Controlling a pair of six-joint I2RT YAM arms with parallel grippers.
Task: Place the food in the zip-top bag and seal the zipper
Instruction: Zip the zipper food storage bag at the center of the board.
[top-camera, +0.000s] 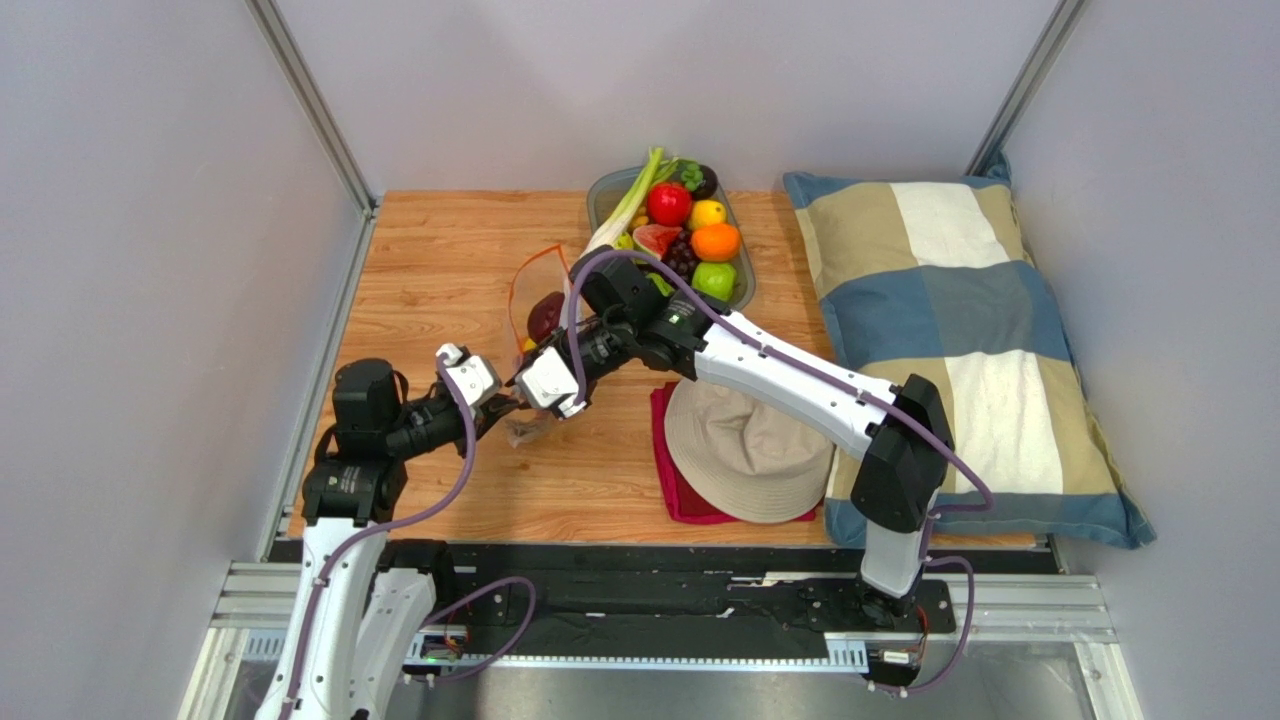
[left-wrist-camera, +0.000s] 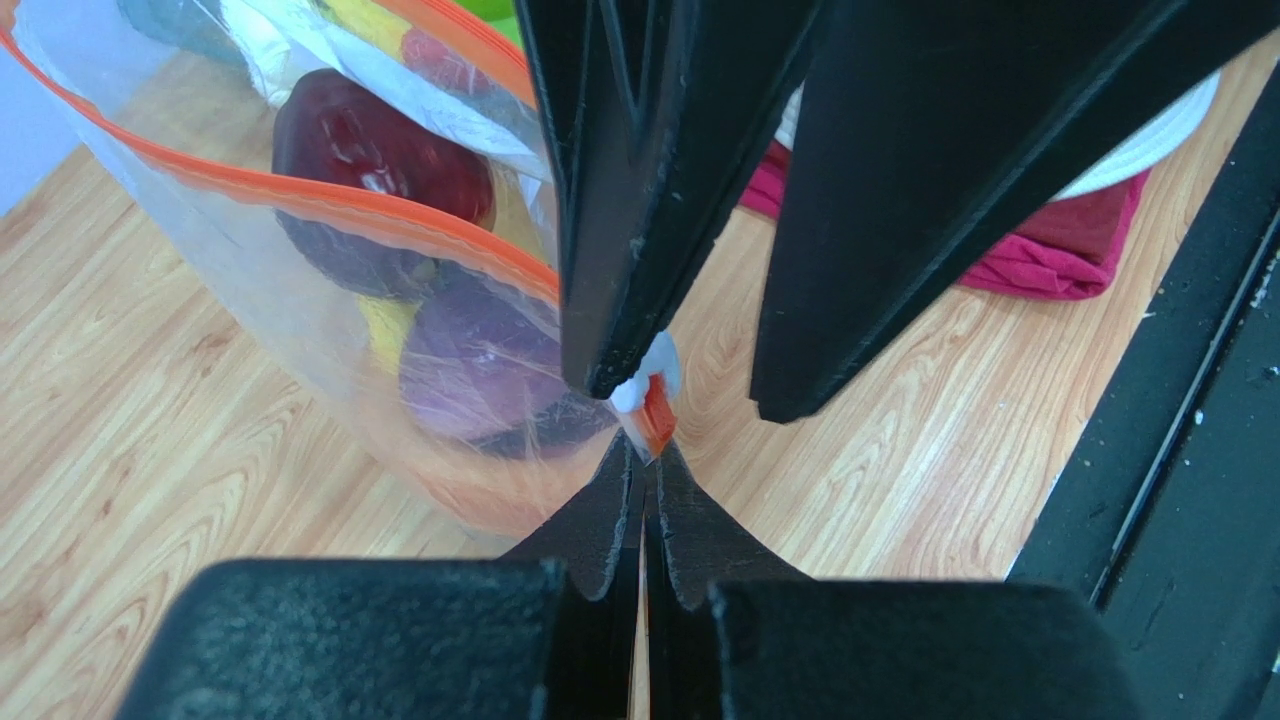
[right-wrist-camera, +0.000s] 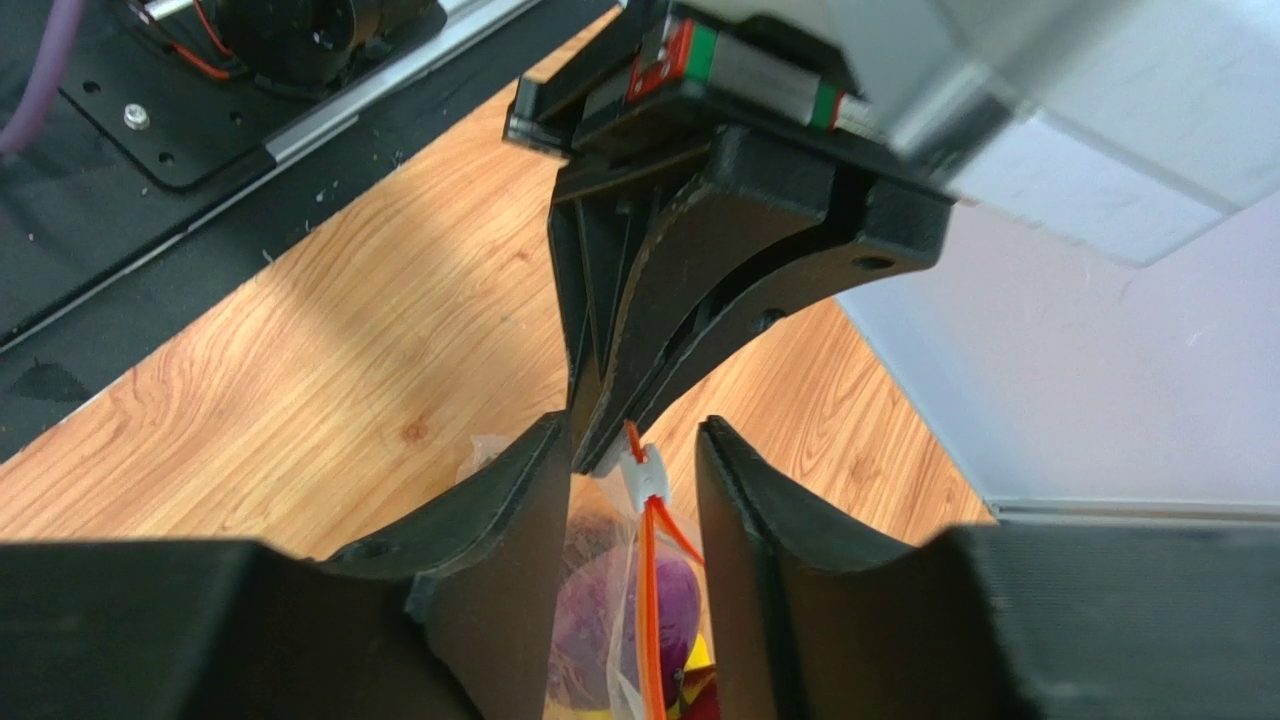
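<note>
The clear zip-top bag (top-camera: 537, 285) stands on the wooden table with its orange zipper (left-wrist-camera: 301, 195) partly open. Inside it are a purple onion (left-wrist-camera: 481, 360), a dark red piece (left-wrist-camera: 376, 165) and something yellow (left-wrist-camera: 388, 323). My left gripper (left-wrist-camera: 649, 450) is shut on the near end of the zipper strip, just below the white slider (left-wrist-camera: 649, 372). My right gripper (right-wrist-camera: 634, 435) is open, its fingers (right-wrist-camera: 511, 540) astride the slider (right-wrist-camera: 646, 480) and the zipper (right-wrist-camera: 649, 615). In the top view both grippers (top-camera: 529, 393) meet at the bag's near corner.
A grey tray (top-camera: 606, 188) of more toy fruit and vegetables stands at the back. A beige hat (top-camera: 744, 443) lies on a red cloth (top-camera: 672, 503) to the right of the grippers. A checked pillow (top-camera: 962, 345) fills the right side.
</note>
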